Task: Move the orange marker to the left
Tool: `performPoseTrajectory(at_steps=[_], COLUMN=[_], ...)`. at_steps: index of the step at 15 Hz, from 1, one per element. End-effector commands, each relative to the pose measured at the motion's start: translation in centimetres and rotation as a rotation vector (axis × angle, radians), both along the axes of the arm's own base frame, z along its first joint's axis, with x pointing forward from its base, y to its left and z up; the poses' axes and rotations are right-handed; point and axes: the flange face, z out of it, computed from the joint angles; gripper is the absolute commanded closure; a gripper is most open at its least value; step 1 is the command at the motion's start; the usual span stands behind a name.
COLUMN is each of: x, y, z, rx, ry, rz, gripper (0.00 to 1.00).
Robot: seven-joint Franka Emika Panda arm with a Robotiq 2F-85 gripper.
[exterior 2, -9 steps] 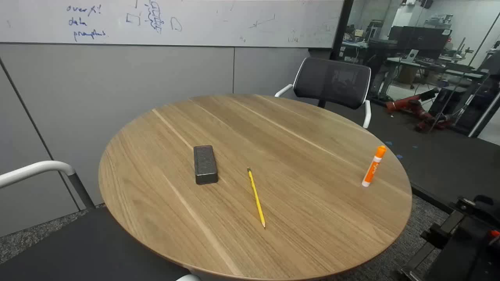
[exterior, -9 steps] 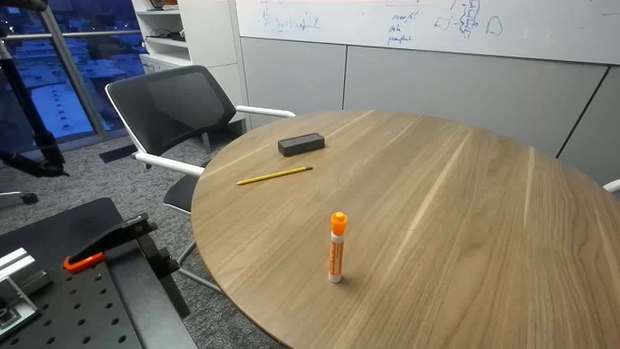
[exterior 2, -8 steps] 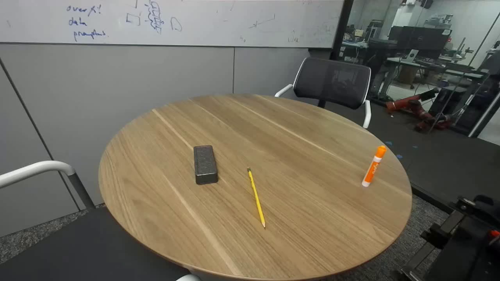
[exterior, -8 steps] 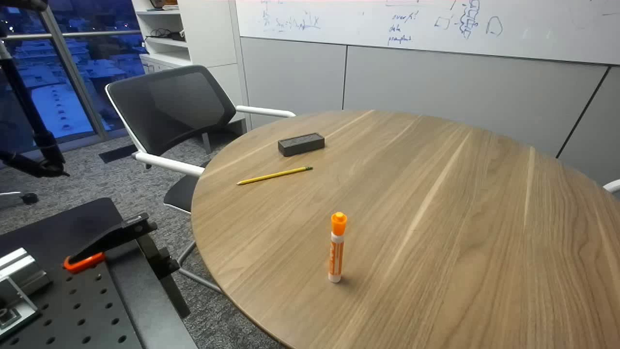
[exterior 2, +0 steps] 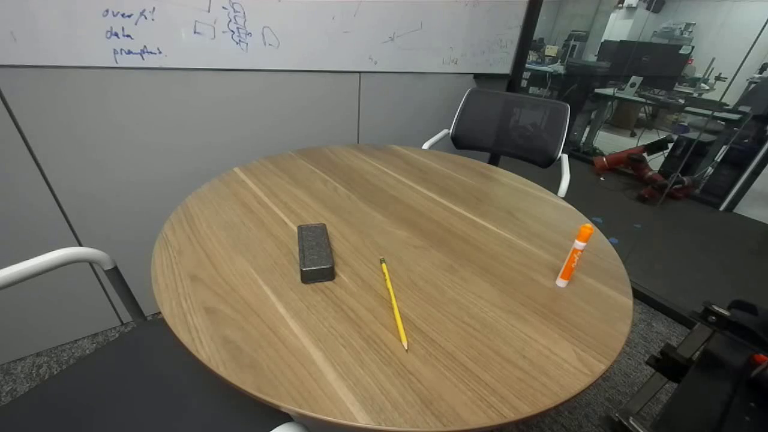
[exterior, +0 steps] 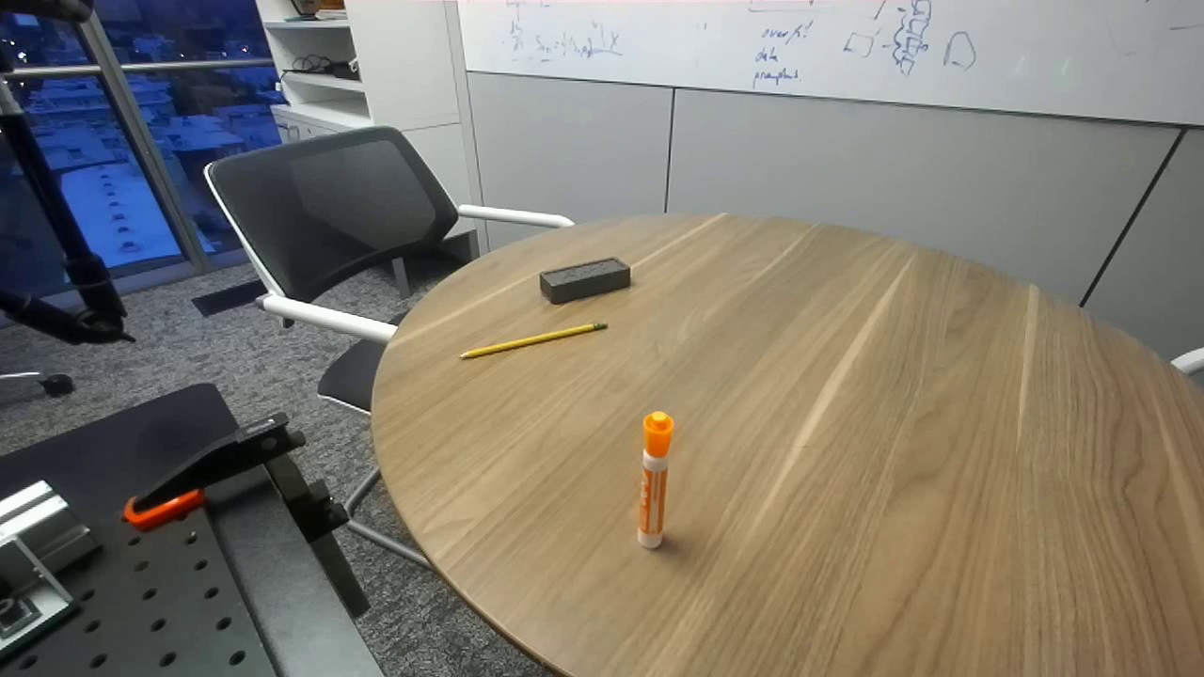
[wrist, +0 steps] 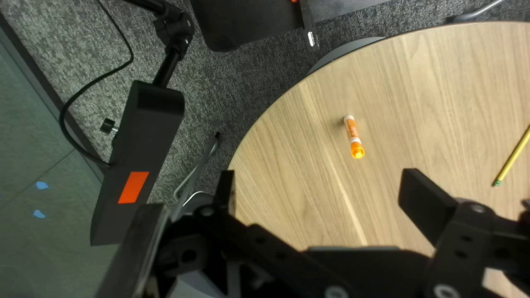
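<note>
The orange marker stands upright on the round wooden table (exterior: 941,451), orange cap on top, in both exterior views (exterior: 653,494) (exterior 2: 573,256). It is near the table's edge. In the wrist view the marker (wrist: 352,134) is seen from above, beyond the fingertips. My gripper (wrist: 319,171) is wide open with nothing between its fingers (wrist: 426,203). It is apart from the marker and high over the table. The gripper and arm are out of both exterior views.
A yellow pencil (exterior: 533,340) lies on the table, with a black rectangular block (exterior: 585,280) beside it. The pencil also shows at the right in the wrist view (wrist: 511,159). A black mount table (exterior: 179,564) and chairs (exterior: 329,207) (exterior 2: 510,126) stand around the table.
</note>
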Motion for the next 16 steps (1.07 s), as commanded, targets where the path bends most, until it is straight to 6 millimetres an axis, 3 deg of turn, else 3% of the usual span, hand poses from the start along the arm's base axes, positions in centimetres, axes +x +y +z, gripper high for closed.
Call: performPoseTrajectory(at_steps=[1,4,11,16], x=[0.9,3.4,11.6,16.2], y=[0.4,1.1,4.5,3.4], z=[-1.0,-3.8,-13.8,-19.1], rx=[0.005,0.014,-0.005,-0.045], ry=[0.009,0.023,0.046,0.102], rz=[-0.004,-0.003,0.014,-0.018], gripper=[0.00,0.00,0.00,0.00])
